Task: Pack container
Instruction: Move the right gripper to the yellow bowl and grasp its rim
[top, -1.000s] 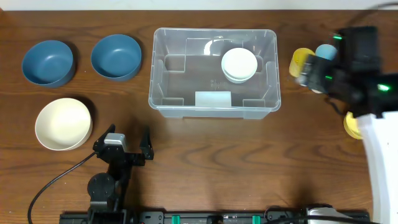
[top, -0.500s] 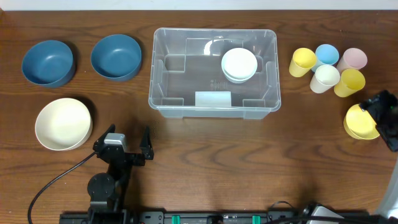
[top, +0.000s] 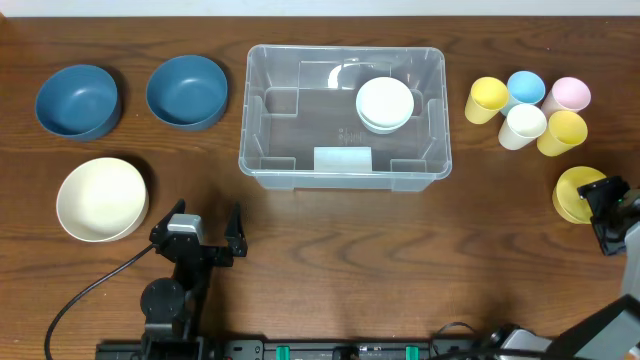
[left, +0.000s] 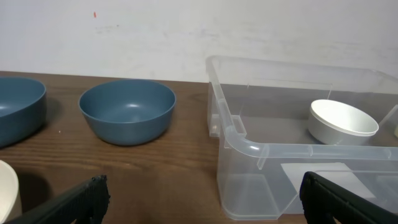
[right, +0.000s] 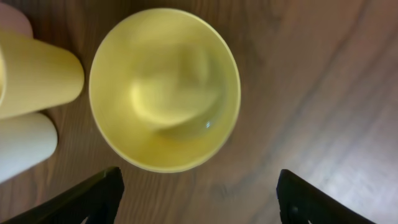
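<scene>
The clear container (top: 344, 179) stands at the table's middle back, with a white bowl (top: 385, 103) inside at its right. In the left wrist view the container (left: 249, 148) is ahead on the right, with the white bowl (left: 342, 121) in it. My left gripper (top: 206, 233) is open and empty in front of the container, and it shows in its own view (left: 202, 199). My right gripper (top: 603, 212) is open and empty at the right edge, just beside a yellow bowl (top: 573, 192). In the right wrist view the yellow bowl (right: 165, 87) lies just beyond the open fingers (right: 199, 199).
Two blue bowls (top: 78, 100) (top: 187, 90) and a cream bowl (top: 102, 198) sit at the left. Several cups stand right of the container: yellow (top: 487, 100), blue (top: 525, 87), pink (top: 568, 95), white (top: 522, 126), yellow (top: 562, 132).
My right arm has moved from over the cups toward the front right and now sits by the yellow bowl. The left arm has not moved.
</scene>
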